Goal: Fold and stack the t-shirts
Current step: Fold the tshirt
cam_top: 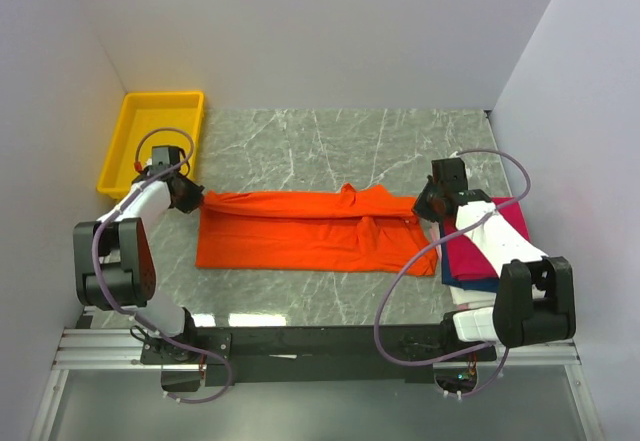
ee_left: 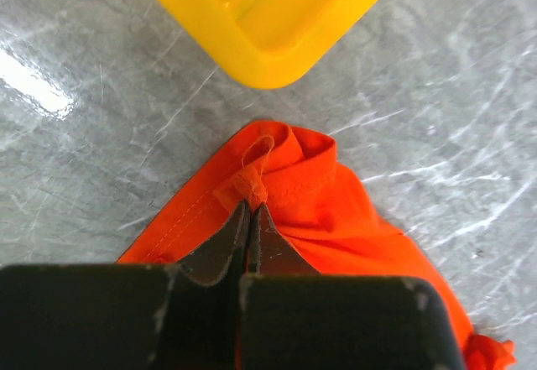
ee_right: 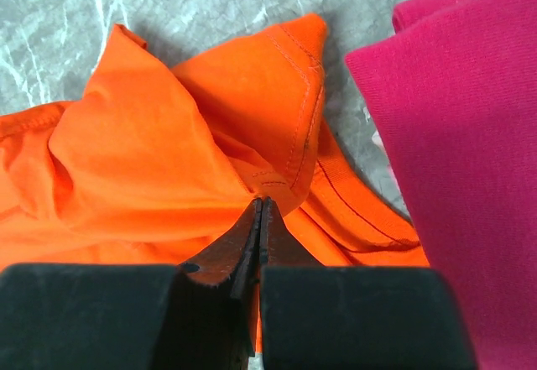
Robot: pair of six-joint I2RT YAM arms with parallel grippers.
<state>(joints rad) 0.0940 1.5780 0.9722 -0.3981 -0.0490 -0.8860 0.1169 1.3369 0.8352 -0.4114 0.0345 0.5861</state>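
The bright orange t-shirt (cam_top: 300, 231) lies folded lengthwise across the middle of the table. My left gripper (cam_top: 190, 196) is shut on its far left corner (ee_left: 252, 184). My right gripper (cam_top: 428, 206) is shut on its far right corner (ee_right: 277, 192). Both hold the cloth low over the table. A folded magenta-pink t-shirt (cam_top: 490, 251) lies on a navy blue one (cam_top: 472, 283) at the right, partly under my right arm; it also shows in the right wrist view (ee_right: 470, 135). A white shirt shows under the navy one.
A yellow plastic tray (cam_top: 128, 121) stands at the far left corner, just beyond my left gripper; its rounded corner shows in the left wrist view (ee_left: 268, 72). White walls close in the left, back and right. Grey marble table (cam_top: 330, 141).
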